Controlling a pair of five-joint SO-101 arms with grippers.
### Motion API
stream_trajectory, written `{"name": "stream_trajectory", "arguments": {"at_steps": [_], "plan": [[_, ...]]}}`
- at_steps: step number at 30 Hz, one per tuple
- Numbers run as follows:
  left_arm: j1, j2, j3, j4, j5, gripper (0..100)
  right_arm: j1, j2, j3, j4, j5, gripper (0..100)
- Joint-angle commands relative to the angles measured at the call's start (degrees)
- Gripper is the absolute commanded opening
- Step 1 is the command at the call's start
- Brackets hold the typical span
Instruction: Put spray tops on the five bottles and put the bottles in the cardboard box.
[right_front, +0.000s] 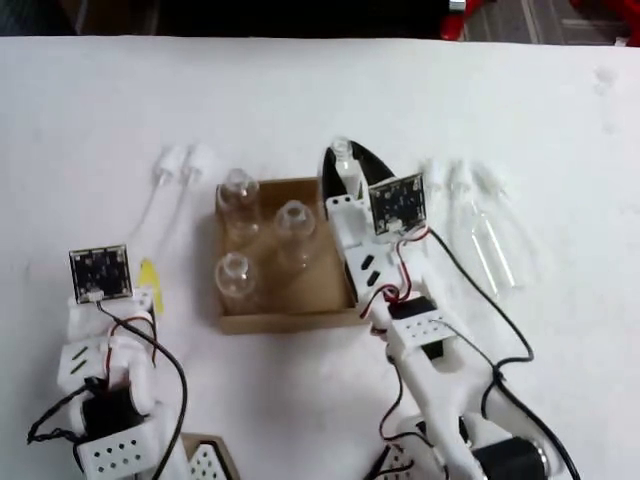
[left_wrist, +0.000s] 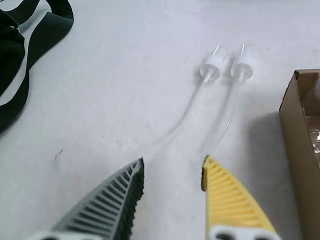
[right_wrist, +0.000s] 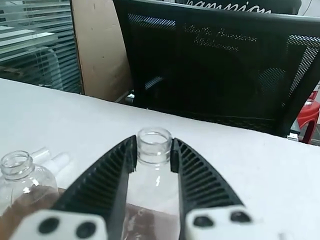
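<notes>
Right claw (right_wrist: 153, 145) clamped on the bare neck of an upright bottle (right_wrist: 150, 180) just beyond the far corner of the box (right_front: 290, 320), seemingly carrying it to the box; left claw (left_wrist: 172, 175) parted, beside the box, facing two spray tops (left_wrist: 209, 69).

The bottle (right_wrist: 154, 147) is clear, glossy plastic, the cardboard box (right_front: 285, 321) is matt brown card, and the table (right_front: 300, 90) is smooth, matt white.

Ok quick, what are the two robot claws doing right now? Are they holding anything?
Left gripper: open, holding nothing.
Right gripper: shut on the neck of a bottle with no spray top.
</notes>
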Motion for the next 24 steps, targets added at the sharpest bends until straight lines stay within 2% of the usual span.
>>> {"name": "stream_trajectory", "arguments": {"at_steps": [1, 16, 24], "plan": [[-0.31, -0.48, 0.09, 0.35, -0.62, 18, 0.22, 3.65, -0.35, -5.05, -0.70, 1.5], [-0.31, -0.48, 0.09, 0.35, -0.62, 18, 0.57, 17.19, -0.35, -19.03, -0.26, 1.5], [-0.31, -0.48, 0.09, 0.35, -0.62, 18, 0.13, 20.62, -0.70, -20.18, -0.18, 1.5]]}}
